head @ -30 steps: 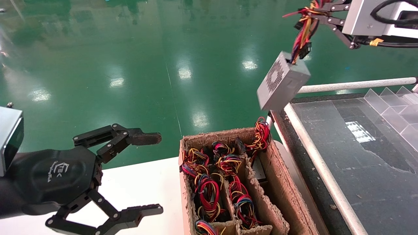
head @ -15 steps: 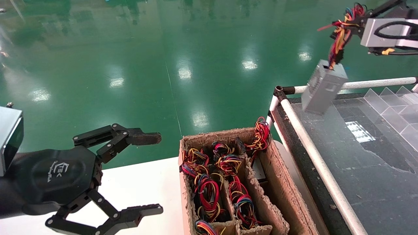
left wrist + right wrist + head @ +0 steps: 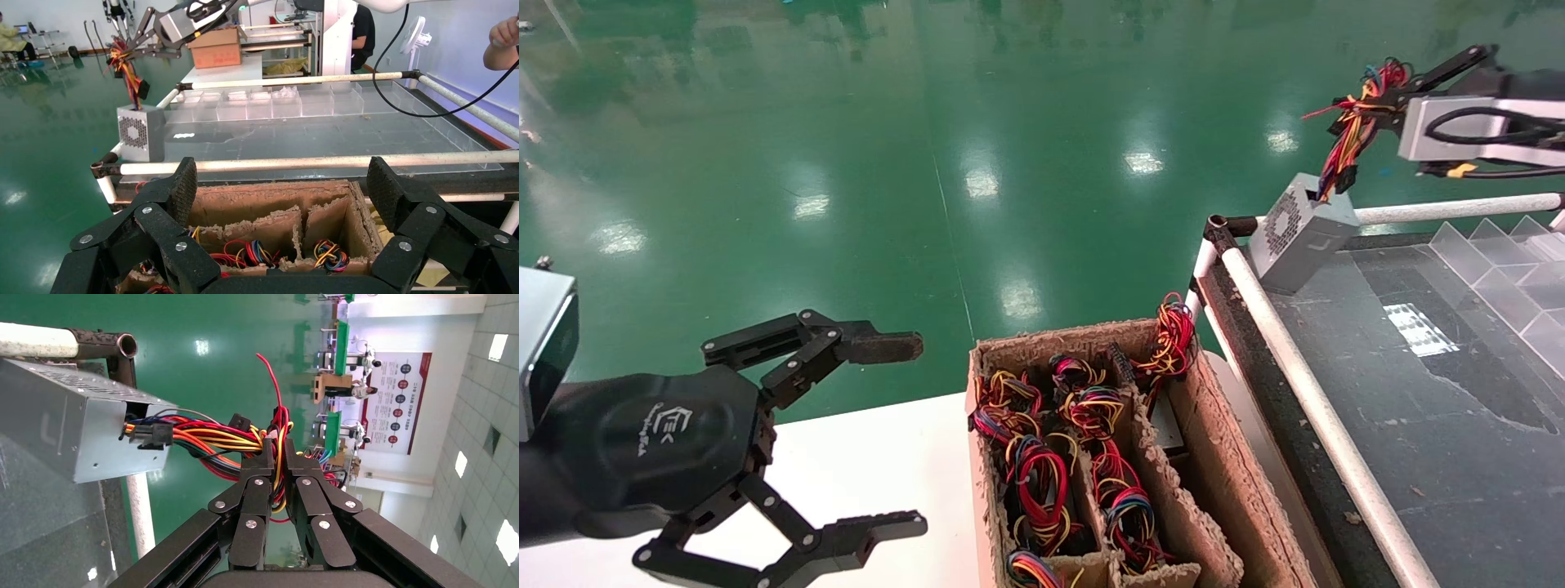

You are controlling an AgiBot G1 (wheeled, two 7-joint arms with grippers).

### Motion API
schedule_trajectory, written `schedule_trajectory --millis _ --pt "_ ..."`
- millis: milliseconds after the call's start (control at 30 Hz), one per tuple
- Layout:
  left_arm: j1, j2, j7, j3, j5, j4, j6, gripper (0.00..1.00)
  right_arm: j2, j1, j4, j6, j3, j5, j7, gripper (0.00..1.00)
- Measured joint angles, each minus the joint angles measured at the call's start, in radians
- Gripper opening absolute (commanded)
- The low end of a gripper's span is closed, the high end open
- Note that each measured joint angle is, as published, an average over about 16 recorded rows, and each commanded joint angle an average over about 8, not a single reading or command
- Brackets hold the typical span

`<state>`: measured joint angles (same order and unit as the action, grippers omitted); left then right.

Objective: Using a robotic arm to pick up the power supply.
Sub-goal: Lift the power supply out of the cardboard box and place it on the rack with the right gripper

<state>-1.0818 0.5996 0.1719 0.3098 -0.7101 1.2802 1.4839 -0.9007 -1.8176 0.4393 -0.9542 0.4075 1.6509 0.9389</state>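
Power supply (image 3: 1299, 233) lower, onto table corner (image 3: 1377, 343), wires in right gripper (image 3: 1389, 90).

Glossy green epoxy floor (image 3: 862, 163), ceiling-light glare on it. White tabletop (image 3: 878, 474) in foreground. Right: dark glass-topped bench (image 3: 1442, 392) with white padded rails (image 3: 1303, 384) and clear acrylic dividers (image 3: 1508, 269). Far wall: infographic poster (image 3: 398, 398).
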Motion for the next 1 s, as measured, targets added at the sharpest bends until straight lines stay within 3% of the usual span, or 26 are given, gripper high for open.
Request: schedule_trajectory --millis 600,633,867,900,1000 --pt "0.0 0.0 0.0 0.001 0.001 0.0 0.0 1.0 -0.102 -0.045 -0.204 0.039 -0.015 -0.03 0.148 0.0" --pt "0.0 0.0 0.0 0.001 0.001 0.0 0.0 1.0 -0.105 -0.046 -0.211 0.039 -0.015 -0.03 0.154 0.05" --pt "0.0 0.0 -0.001 0.001 0.001 0.0 0.0 1.0 -0.122 -0.059 -0.255 0.04 -0.015 -0.032 0.184 0.93" --pt "0.0 0.0 -0.001 0.001 0.001 0.0 0.0 1.0 -0.124 -0.062 -0.261 0.04 -0.015 -0.031 0.186 1.0" --pt "0.0 0.0 -0.001 0.001 0.001 0.0 -0.001 1.0 -0.128 -0.07 -0.277 0.038 -0.014 -0.03 0.193 1.0"
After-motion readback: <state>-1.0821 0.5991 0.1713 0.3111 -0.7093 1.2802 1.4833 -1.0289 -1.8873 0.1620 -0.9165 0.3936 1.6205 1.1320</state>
